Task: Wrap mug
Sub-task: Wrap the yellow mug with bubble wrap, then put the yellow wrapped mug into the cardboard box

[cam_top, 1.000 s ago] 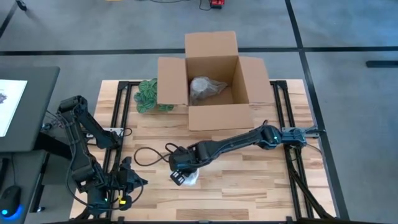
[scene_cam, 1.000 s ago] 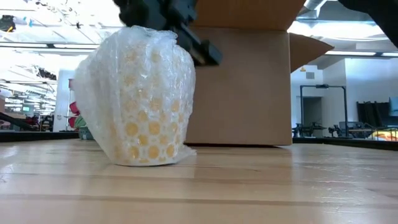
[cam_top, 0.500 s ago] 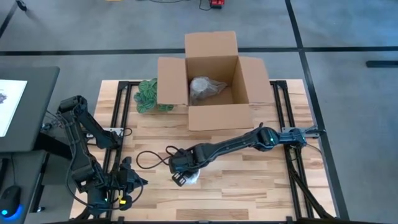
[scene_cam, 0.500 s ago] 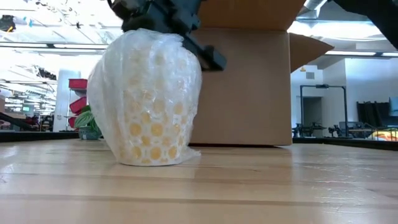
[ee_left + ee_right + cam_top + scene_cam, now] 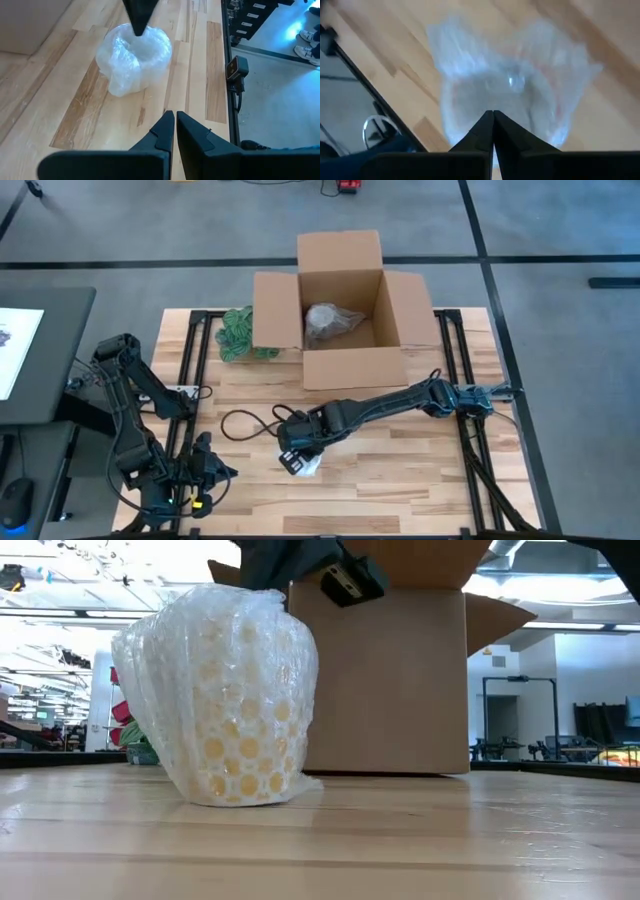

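Observation:
A yellow mug swathed in clear bubble wrap [image 5: 225, 700] stands upright on its base on the wooden table [image 5: 400, 470], near the front middle [image 5: 308, 465]. My right gripper [image 5: 137, 30] is shut and points straight down over the wrap's bunched open top [image 5: 510, 80]. In the low view its dark body [image 5: 300, 560] sits just above the wrap. My left gripper [image 5: 175, 122] is shut and waits at the table's near left corner [image 5: 200, 472], facing the mug. My right gripper points its shut fingertips [image 5: 138, 25] down from above at the gathered wrap around the mug's mouth [image 5: 150, 45]. I cannot tell whether they touch the wrap. The mug stands upright on the table.
An open cardboard box [image 5: 345, 315] with a wrapped bundle [image 5: 328, 322] inside stands at the far middle. A green bundle [image 5: 236, 332] lies to its left. A black cable [image 5: 245, 425] loops on the table just left of the mug. Bare wood lies to the near right.
My right gripper has pressed down on the wrap's top, nudging the wrapped mug slightly sideways, then risen up off it. The mug has settled back, and the loose wrap has puffed out wider on one side.

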Controlling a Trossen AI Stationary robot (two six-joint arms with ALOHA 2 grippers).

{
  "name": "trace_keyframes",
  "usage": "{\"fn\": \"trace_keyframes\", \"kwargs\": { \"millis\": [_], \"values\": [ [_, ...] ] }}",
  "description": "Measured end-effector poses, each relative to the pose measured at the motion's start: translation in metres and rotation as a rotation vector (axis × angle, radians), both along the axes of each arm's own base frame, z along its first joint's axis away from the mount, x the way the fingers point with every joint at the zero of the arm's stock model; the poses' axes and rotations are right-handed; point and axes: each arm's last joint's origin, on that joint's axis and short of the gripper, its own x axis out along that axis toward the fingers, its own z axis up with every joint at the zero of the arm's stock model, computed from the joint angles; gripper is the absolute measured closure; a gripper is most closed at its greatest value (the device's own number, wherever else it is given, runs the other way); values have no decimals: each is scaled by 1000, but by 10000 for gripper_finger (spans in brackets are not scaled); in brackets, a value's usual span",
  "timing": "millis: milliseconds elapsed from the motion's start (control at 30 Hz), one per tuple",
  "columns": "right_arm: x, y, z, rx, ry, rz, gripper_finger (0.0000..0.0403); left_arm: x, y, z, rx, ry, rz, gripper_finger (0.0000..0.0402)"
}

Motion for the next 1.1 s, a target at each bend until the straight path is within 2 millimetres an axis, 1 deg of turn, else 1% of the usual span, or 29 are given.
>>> {"fn": "trace_keyframes", "kwargs": {
  "millis": [67,200,367,433,500,600,700,900,1033,1100],
  "values": [
    [3,3,-14,22,43,8,403,0,0,0,2,0,-1,400],
    [6,10,-43,3,118,28,403,0,0,0,4,0,-2,400],
    [14,8,-68,-10,153,29,403,0,0,0,4,0,-2,400],
    [17,6,-74,-6,162,36,403,0,0,0,4,0,-2,400],
    [18,3,-75,9,166,43,403,0,0,0,3,0,-2,400],
    [16,2,-66,27,154,47,403,0,0,0,2,0,-1,400],
    [12,1,-53,31,138,42,403,0,0,0,-2,0,1,400],
    [0,1,-10,59,55,31,403,0,0,0,-2,-1,0,400],
    [-4,-2,3,64,23,37,400,0,0,0,2,-3,-1,400],
    [-6,-3,9,58,1,62,388,0,0,0,6,-12,4,400]
  ]
}}
